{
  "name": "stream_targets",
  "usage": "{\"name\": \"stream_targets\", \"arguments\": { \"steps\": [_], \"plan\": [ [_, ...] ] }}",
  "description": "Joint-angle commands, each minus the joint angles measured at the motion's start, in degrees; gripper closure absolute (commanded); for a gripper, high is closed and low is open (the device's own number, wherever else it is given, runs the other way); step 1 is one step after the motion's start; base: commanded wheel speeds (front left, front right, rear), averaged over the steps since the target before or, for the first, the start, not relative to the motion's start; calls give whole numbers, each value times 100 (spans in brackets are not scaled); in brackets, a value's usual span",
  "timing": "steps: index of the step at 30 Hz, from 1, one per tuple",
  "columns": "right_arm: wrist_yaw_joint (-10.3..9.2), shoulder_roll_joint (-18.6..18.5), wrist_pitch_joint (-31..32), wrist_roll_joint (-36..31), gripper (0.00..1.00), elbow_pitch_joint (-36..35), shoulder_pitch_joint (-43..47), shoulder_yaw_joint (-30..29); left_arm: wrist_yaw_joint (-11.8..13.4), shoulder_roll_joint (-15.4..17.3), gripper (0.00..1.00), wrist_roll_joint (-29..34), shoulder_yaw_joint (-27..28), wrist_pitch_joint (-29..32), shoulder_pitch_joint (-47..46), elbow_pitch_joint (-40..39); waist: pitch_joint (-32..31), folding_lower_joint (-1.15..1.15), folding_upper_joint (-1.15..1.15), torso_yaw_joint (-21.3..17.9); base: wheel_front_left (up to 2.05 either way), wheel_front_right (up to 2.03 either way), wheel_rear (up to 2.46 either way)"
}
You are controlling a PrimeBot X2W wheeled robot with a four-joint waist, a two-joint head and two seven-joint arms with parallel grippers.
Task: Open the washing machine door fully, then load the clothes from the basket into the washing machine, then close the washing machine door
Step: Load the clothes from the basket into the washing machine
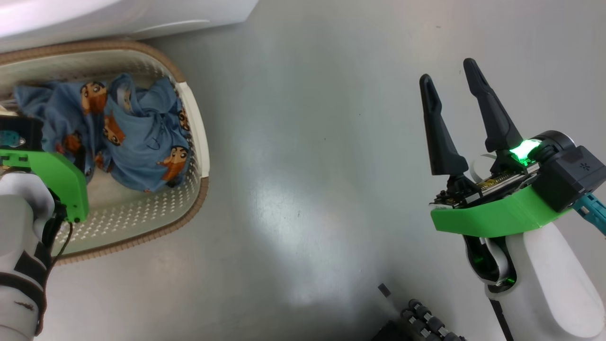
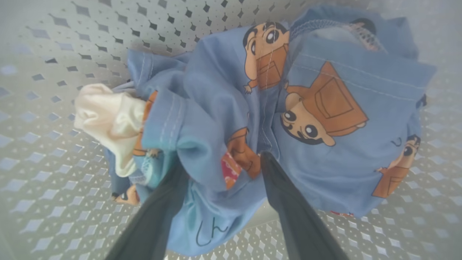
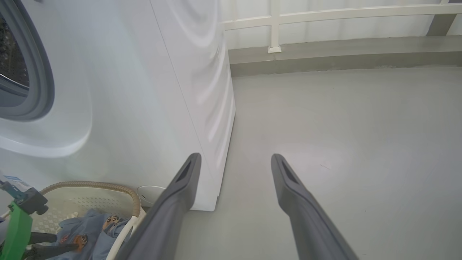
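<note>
Quick status from my end. The clothes (image 1: 142, 137) are all bunched up in the basket (image 1: 198, 118). It sits on the grey floor (image 1: 307, 189), just beside the front of the washing machine (image 3: 144, 90).

My left gripper (image 2: 222, 159) is down inside the basket with its jaws spread wide. One finger is on each side of a raised fold of the blue cartoon-print fabric, tips in among the folds, nothing pinched. The right gripper (image 1: 447, 71) hangs over bare floor, well apart from the basket, also wide and empty.

Handling-wise, this looks like thin, floppy, very light stuff with nothing to break. The catch is that it's one tangled heap. I reckon pulling one fold drags the rest along, or leaves bits dangling to snag on the brown rim (image 1: 204, 189).

The best bite looks like the thick ridge between the fingers (image 2: 288, 202), where several layers and a stitched hem stack up. A single flat layer would probably slip out. The small cream cloth (image 2: 108, 119) sits at the side of the bundle, touching the blue fabric. It may drop off on the lift, so I'd plan a second pass.

At the edge of the right wrist view I see the grey gasket (image 3: 39, 72) and dark drum (image 3: 9, 54), so the opening looks uncovered.
</note>
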Motion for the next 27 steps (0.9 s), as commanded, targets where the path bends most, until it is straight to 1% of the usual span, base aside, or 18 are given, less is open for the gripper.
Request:
{"name": "stream_targets", "arguments": {
  "steps": [1, 5, 6, 7, 8, 9, 12, 19, 27],
  "plan": [
    [32, 46, -44, -37, 0, -162, 82, 149, 19, 303, 0, -5, 59, 23, 27, -27, 52, 0, 0, -36, 0, 0, 0],
    [32, 75, -44, -19, 0, -183, 43, 229, 19, 363, 0, -26, 35, 97, 43, -26, 98, 0, 0, -116, 0, 0, 0],
    [32, 80, -44, -13, 0, -191, 36, 247, 19, 379, 12, -39, 36, 115, 49, -26, 105, 0, 0, -137, 0, 0, 0],
    [32, 83, -44, -9, 0, -202, 32, 257, 20, 395, 50, -48, 34, 133, 53, -26, 110, 0, 0, -153, 0, 0, 0],
    [32, 84, -44, -7, 0, -214, 32, 260, 19, 410, 73, -56, 32, 143, 53, -26, 114, 0, 0, -165, 0, 0, 0],
    [32, 85, -44, -7, 0, -227, 34, 255, 18, 419, 100, -67, 31, 154, 50, -26, 117, 0, 0, -173, 0, 0, 0],
    [32, 84, -44, -11, 0, -250, 48, 236, 9, 414, 100, -106, 45, 138, 39, -26, 117, 0, 0, -175, 0, 0, 0],
    [32, 73, -44, -35, 0, -232, 90, 128, -37, 217, 100, -422, 248, -124, 75, -26, -31, 0, 0, -63, 0, 0, 0],
    [32, 69, -44, -26, 0, -179, 127, 63, -82, 34, 100, -718, 432, -666, 372, -26, -515, 0, 0, 129, 0, 0, 0]
  ]
}}
